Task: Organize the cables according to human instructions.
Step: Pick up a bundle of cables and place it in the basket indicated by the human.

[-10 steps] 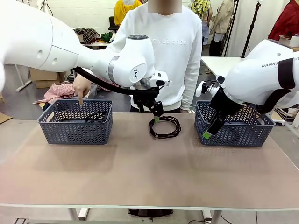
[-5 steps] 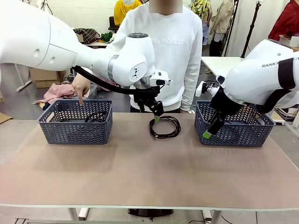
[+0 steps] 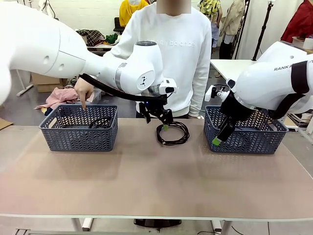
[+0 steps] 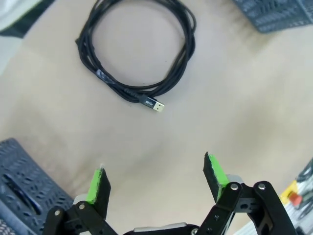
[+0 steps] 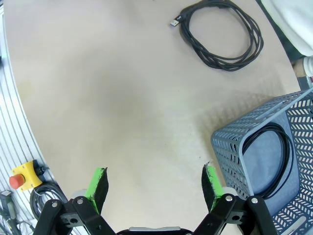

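1. Loose cable (image 3: 172, 132): one black coil flat on the tan table (image 3: 146, 181), centre of the front view, just in front of the person's white sweatshirt (image 3: 171, 58). A gold-tipped plug end (image 4: 157, 106) juts from the ring in the left wrist view.

2. Left gripper (image 3: 165, 122): hangs over the coil's left rim in the front view, not touching it. In its wrist view the green pads (image 4: 98, 183) stand wide apart with nothing between them; the coil (image 4: 139, 51) lies ahead, in the upper half of that frame, its plug pointing back toward the fingers.

3. Right gripper (image 3: 217, 139): centre right of the front view, well above the table in front of the right basket (image 3: 244, 139). Fingers spread and empty in its own view (image 5: 154, 183); the loose coil (image 5: 222, 34) sits far off at upper right there.

4. Judgement: the left arm is much the nearer, and a short drop onto the near strands looks like the grasp.

5. Left basket (image 3: 78, 128): grey, left of the front view, holding a black cable (image 3: 95, 122). The person's hand (image 3: 84, 93) points a finger down into it, likely the destination.

6. Right basket contents: one coiled cable (image 5: 271, 161), seen in the right wrist view at lower right.

7. Writing: "new balance" faintly across the sweatshirt; partial "RANK" on the right arm (image 3: 282, 68).
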Tool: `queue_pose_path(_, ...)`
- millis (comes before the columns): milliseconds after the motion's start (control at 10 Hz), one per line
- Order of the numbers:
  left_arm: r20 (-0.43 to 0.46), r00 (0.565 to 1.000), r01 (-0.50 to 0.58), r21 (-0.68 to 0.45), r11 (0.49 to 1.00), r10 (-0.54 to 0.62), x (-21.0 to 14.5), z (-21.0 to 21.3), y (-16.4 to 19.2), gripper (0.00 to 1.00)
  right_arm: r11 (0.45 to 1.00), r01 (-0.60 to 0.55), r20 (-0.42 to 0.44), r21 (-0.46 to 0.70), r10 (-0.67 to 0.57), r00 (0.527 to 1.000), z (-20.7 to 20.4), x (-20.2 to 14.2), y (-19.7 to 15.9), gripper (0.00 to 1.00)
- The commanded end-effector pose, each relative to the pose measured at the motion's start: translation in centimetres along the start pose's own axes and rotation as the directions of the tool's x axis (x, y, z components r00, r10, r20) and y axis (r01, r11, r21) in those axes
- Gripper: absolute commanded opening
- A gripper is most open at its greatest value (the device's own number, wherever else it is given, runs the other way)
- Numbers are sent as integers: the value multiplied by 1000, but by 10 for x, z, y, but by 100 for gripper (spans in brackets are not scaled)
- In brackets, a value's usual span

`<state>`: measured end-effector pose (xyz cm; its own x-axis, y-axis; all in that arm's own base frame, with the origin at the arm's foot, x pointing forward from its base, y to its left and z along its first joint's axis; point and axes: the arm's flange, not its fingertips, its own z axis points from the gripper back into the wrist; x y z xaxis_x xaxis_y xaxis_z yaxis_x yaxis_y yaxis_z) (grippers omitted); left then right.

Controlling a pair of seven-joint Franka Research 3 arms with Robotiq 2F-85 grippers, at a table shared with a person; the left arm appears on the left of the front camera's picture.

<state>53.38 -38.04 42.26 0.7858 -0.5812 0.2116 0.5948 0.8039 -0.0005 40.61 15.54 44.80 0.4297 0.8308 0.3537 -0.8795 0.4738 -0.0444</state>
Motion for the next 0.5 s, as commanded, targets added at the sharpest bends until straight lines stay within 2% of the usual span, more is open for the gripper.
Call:
queue_pose_path(0, -19, 989, -143, 30, 989, 144, 16, -8, -8, 100, 1000, 2, 1, -2, -2, 1000, 1, 1, 0, 100)
queue_pose_path(100, -24, 976, -214, 34, 976, 215, 22, -15, -11, 100, 1000, 2, 1, -2, -2, 1000, 1, 1, 0, 100)
queue_pose_path(400, -98, 937, -331, 50, 942, 334, 37, -32, -7, 100, 1000, 2, 1, -2, -2, 1000, 1, 1, 0, 100)
